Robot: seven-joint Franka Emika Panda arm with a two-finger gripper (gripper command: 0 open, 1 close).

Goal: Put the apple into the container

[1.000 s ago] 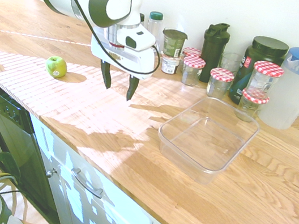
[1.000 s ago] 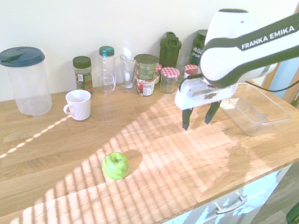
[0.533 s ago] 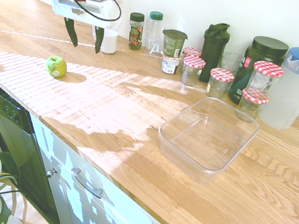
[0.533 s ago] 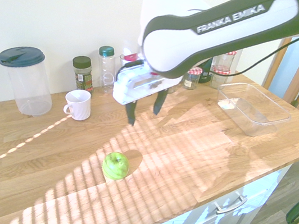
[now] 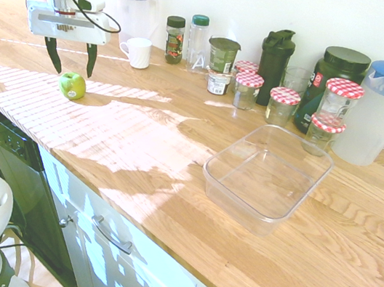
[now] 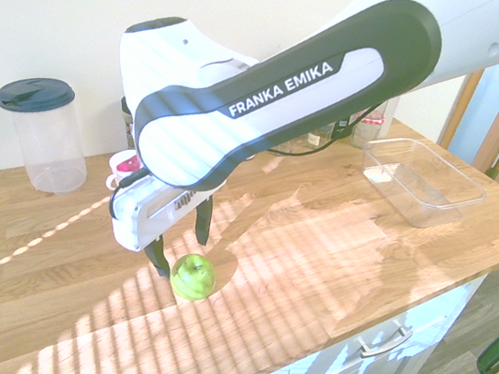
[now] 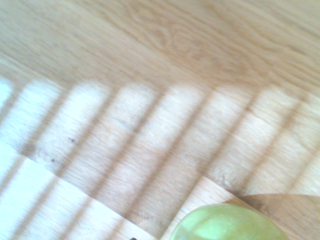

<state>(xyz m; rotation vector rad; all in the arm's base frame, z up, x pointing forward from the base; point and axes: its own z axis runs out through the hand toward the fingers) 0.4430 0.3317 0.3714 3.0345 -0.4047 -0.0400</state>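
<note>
Apple (image 5: 72, 86), green with a small sticker, on wooden countertop (image 5: 176, 148) | gripper (image 5: 69, 70) above it, fingers spread, empty | arm (image 6: 283, 93) reads "FRANKA EMIKA" | clear container (image 5: 267, 178) well apart

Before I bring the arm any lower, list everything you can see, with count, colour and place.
apple: 1, green, on the counter below the pincer
tub: 1, clear, on the counter, nothing in it
mug: 1, white, near the wall
pitchers: 2, one blue-lidded, one dark-lidded, at opposite ends of the row
jars: 5, clear with red-checked lids, behind the tub
shaker: 1, dark, by the wall
canister: 1, dark, beside the blue-lidded pitcher
spice jar: 1, dark-lidded, right of the mug in the first exterior view
bottle: 1, clear, green cap, beside the spice jar
pincer: 1, dark fingers, open, above the apple
arm: 1, white and dark, over the counter
</note>
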